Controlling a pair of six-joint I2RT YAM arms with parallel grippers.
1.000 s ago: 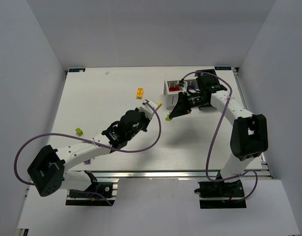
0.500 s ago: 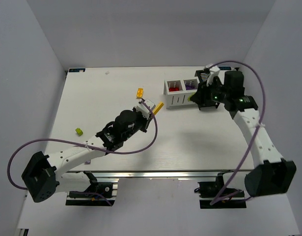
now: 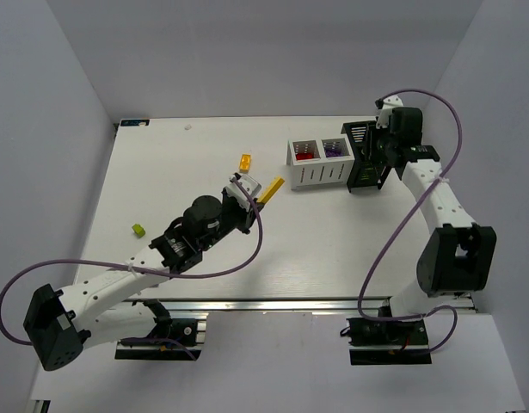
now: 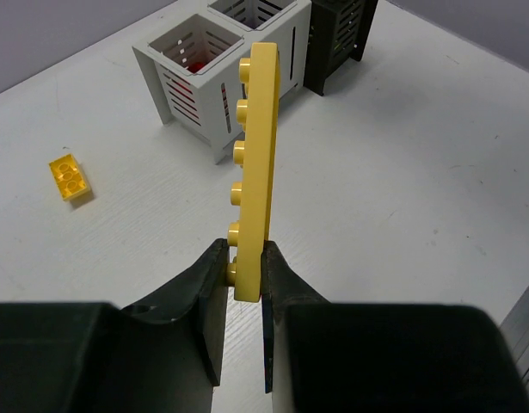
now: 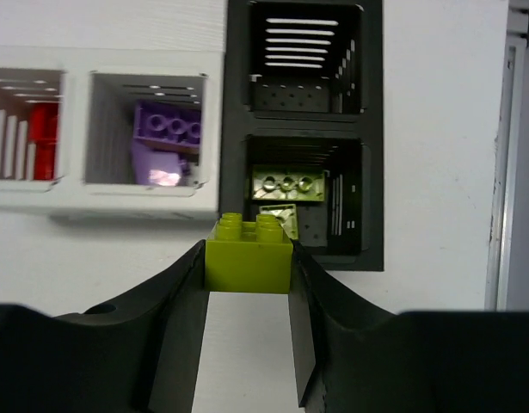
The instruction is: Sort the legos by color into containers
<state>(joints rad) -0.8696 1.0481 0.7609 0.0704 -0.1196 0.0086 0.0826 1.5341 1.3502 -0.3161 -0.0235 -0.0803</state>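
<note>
1. The right tool point(image 5: 247, 258) is pressed shut on a lime green brick point(image 5: 248, 251), pinching its side faces so that the underside is free for a straight drop.
2. Just ahead is the black bin point(image 5: 236, 103). Its near compartment already holds lime pieces point(image 5: 287, 185), which is likely why the brick is lined up there. It hangs at the near rim and, as I judge it, is not yet over the opening.
3. The left tool point(image 4: 244, 258) pinches a long yellow plate point(image 4: 255, 155) by one end. The plate stands on edge, with the rest of it reaching toward the white box point(image 4: 214, 129). Gripped by the end, it could be fed into a narrow compartment lengthwise.
4. The white box holds red bricks point(image 5: 42, 138) in one compartment and purple bricks point(image 5: 165, 138) in the other. The far black compartment looks empty (a probable home for yellow, though that is my guess).
5. The black bin sits close beside the white box, near the right edge of the desk point(image 3: 333, 249), and the right arm is above it. The left arm's approach there is crowded, though the open desk in front of the box gives it room.
6. A yellow-orange brick point(image 3: 245, 162) and a small lime brick point(image 3: 138, 230) lie loose, well apart.
</note>
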